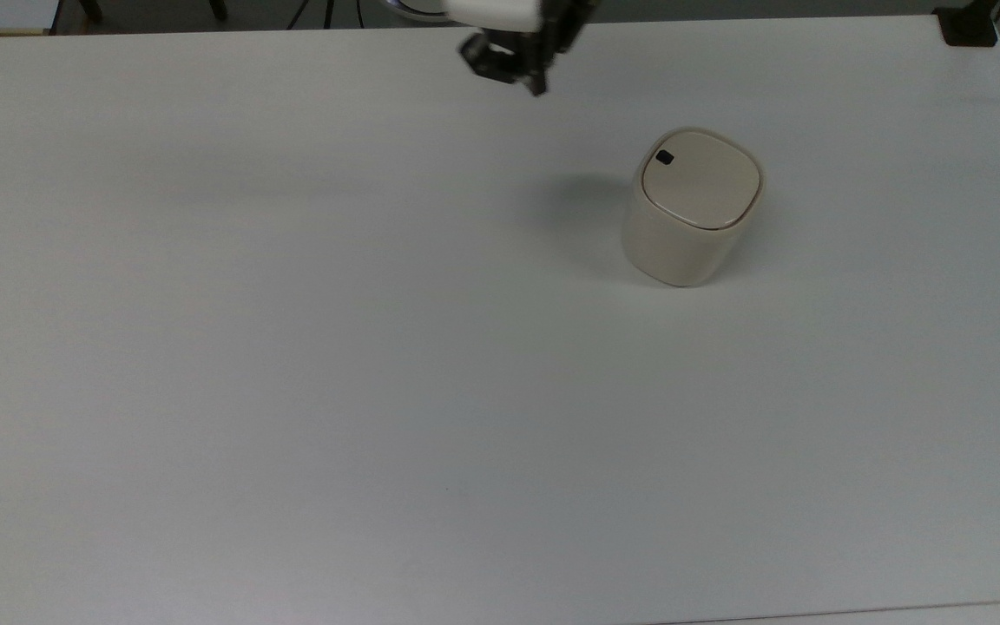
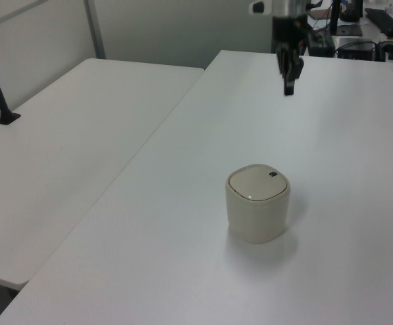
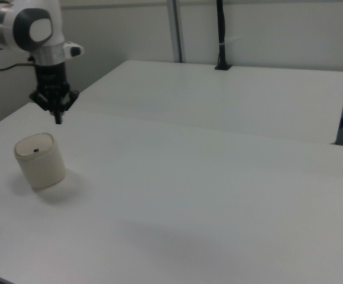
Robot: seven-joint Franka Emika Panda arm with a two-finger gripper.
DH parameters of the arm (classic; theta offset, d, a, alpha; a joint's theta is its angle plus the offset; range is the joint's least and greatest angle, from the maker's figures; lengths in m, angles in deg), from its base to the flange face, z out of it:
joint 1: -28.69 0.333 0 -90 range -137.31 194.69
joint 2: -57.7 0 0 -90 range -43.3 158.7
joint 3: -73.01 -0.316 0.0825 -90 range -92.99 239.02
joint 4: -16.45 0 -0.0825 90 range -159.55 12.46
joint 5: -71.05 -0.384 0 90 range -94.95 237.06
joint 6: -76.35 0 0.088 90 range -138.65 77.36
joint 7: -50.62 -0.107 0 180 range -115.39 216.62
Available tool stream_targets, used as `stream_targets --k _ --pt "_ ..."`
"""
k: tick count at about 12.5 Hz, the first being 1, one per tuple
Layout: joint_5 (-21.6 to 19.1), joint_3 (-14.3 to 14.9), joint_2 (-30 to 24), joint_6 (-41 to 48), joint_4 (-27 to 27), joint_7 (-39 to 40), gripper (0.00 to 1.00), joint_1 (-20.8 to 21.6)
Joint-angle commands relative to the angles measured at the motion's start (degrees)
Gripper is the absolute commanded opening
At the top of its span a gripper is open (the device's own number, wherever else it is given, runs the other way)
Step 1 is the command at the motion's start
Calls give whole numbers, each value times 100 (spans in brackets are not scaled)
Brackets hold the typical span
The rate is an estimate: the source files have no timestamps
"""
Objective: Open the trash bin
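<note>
Hovering above the white table [image 1: 292, 347], the gripper [image 1: 528, 80], its fingers nearly closed, hangs apart from the lid-shut trash bin [image 1: 691, 208].

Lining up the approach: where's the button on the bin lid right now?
The black button sits at the lid's upper-left corner in the top view, on the trash bin, the corner nearest the tool.
</note>
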Motion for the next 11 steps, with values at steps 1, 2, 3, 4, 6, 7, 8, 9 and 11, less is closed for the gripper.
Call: stream_targets --k 1,2,3,4,6,7,8,9,11 --pt "27 67 512 -873 64 80 0 990" --pt "80 67 661 -893 64 72 0 1132" --pt "106 67 793 -928 64 63 0 1334" --pt "176 67 908 -1111 55 -42 0 1536" --pt "326 67 1163 -1323 55 -472 0 1670" --pt "344 67 1303 -1402 55 -482 0 1679" --pt "344 67 1357 -1463 55 -482 0 1679" --pt "396 67 1375 -1481 55 -482 0 1679" --pt "563 67 1427 -1482 11 -491 0 1793"
